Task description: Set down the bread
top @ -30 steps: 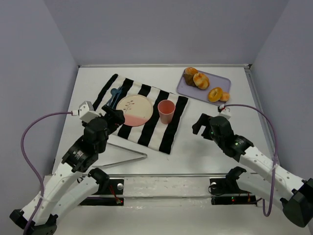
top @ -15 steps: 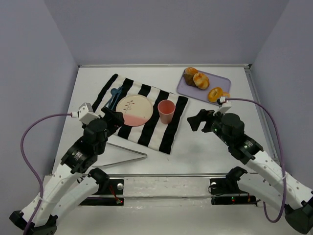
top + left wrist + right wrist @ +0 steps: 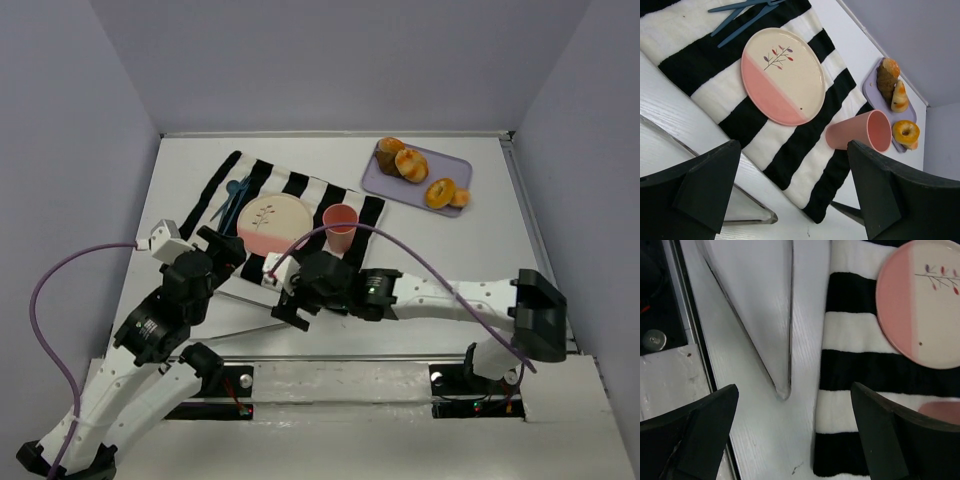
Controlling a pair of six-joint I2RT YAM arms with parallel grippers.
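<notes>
Several bread pieces (image 3: 412,166) lie on a lavender tray (image 3: 377,180) at the back right; the left wrist view shows a long roll (image 3: 889,82) and a ring-shaped one (image 3: 905,132) there. A pink and cream plate (image 3: 272,222) (image 3: 782,75) (image 3: 920,305) and a pink cup (image 3: 341,225) (image 3: 865,135) sit on a black-and-white striped mat (image 3: 300,265). My left gripper (image 3: 218,250) (image 3: 792,145) hangs open over the mat's near left edge. My right gripper (image 3: 285,303) (image 3: 794,386) is open and empty above the mat's near edge, far from the bread.
Blue cutlery (image 3: 232,195) (image 3: 745,10) lies beside the plate at the mat's far left. A pair of thin metal tongs rests on the table by the left arm. The right arm stretches across the front of the table.
The right arm has swung from the right side of the table across to the left, its open gripper now near the mat's front edge. The left arm shifted slightly to the front and left.
</notes>
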